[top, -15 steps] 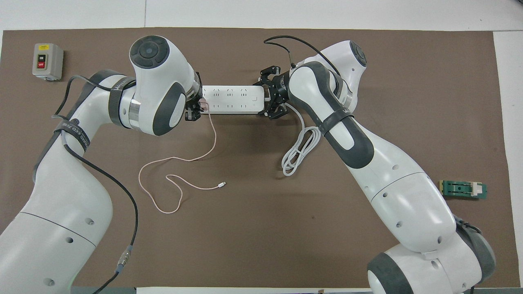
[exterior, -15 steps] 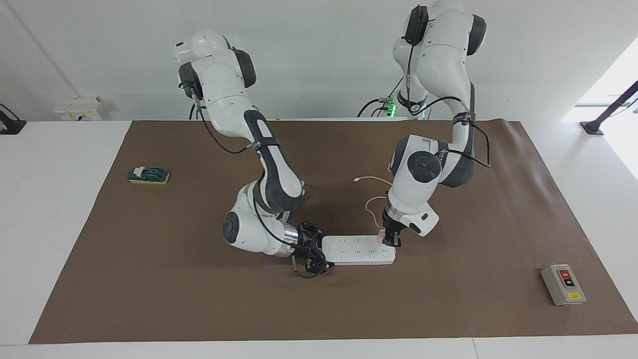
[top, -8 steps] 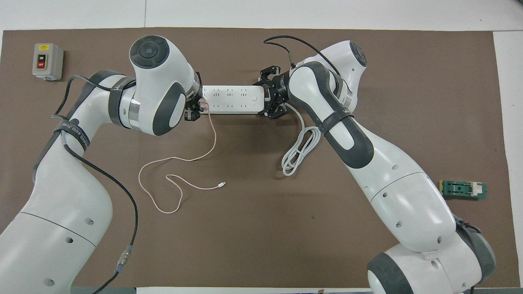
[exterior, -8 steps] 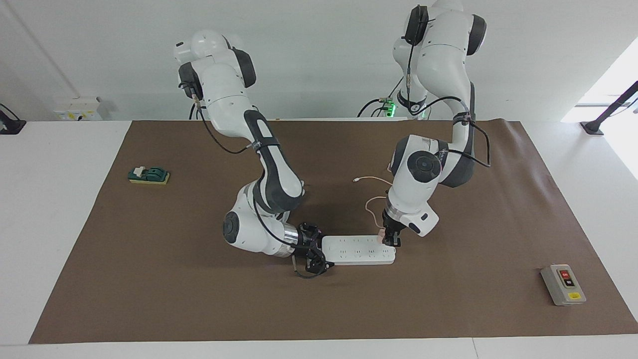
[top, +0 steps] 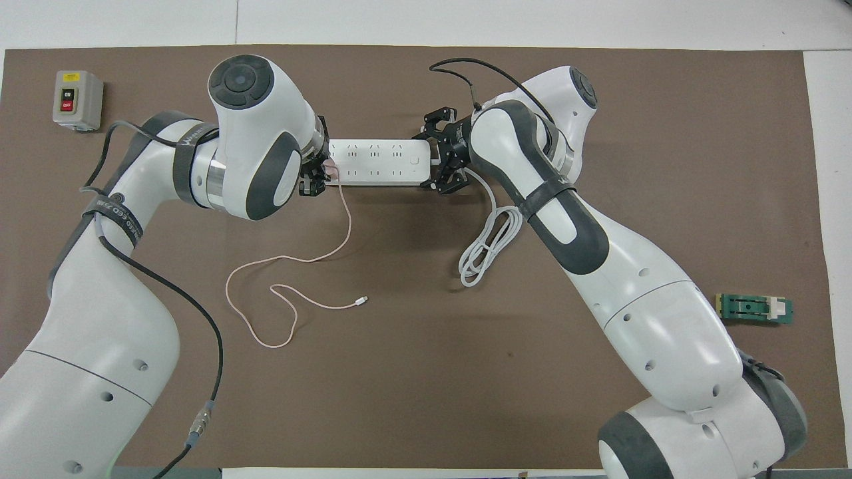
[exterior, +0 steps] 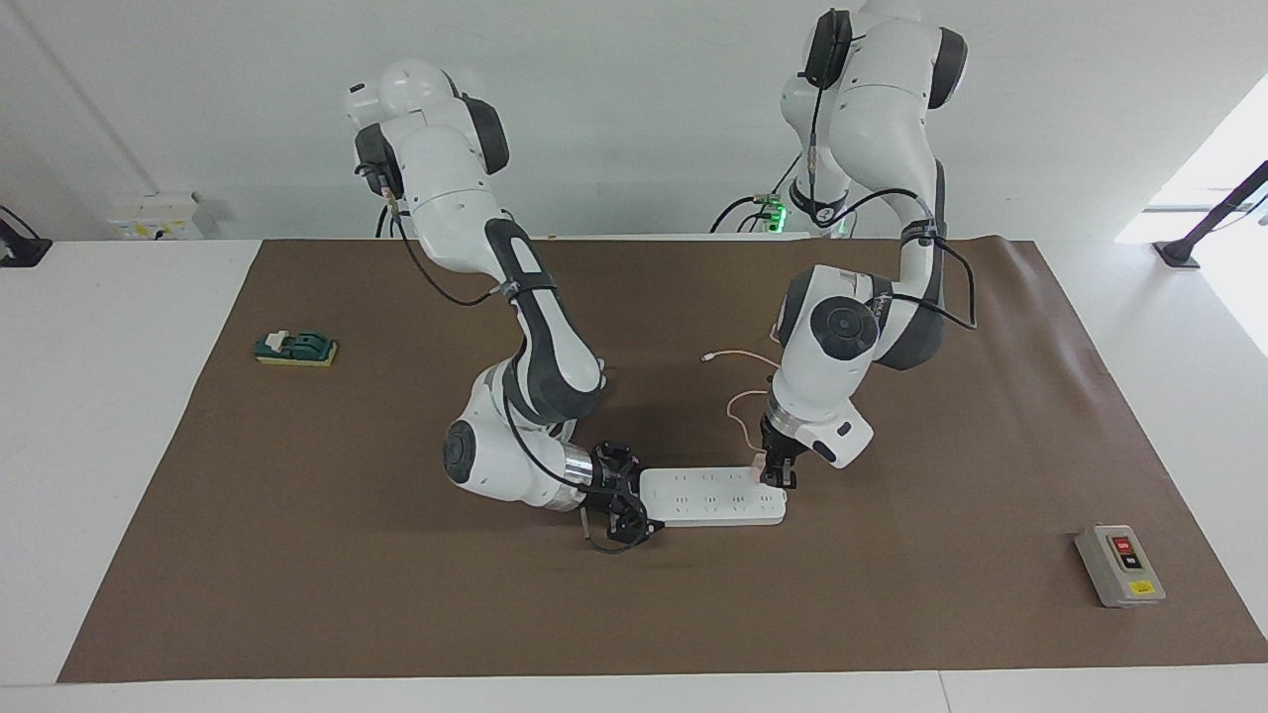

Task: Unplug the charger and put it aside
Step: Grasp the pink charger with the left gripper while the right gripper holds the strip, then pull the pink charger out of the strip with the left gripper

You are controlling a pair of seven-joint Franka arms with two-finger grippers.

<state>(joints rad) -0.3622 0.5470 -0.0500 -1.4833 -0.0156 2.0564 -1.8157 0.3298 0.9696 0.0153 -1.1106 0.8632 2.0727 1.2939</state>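
Note:
The pale pink charger sits plugged into the end of the white power strip toward the left arm's end of the table. My left gripper comes straight down and is shut on the charger. The thin pink cable trails from it in loops toward the robots. My right gripper lies low and grips the strip's other end across its width. In the overhead view the left gripper is largely hidden under its own wrist, and the right gripper shows at the strip's end.
The strip's thick white cord lies coiled nearer to the robots, beside the right arm. A grey switch box stands near the table's edge toward the left arm's end. A green block lies toward the right arm's end.
The left arm's wrist and gripper have crept slightly upward at the charger. The strip and the right gripper have hardly moved.

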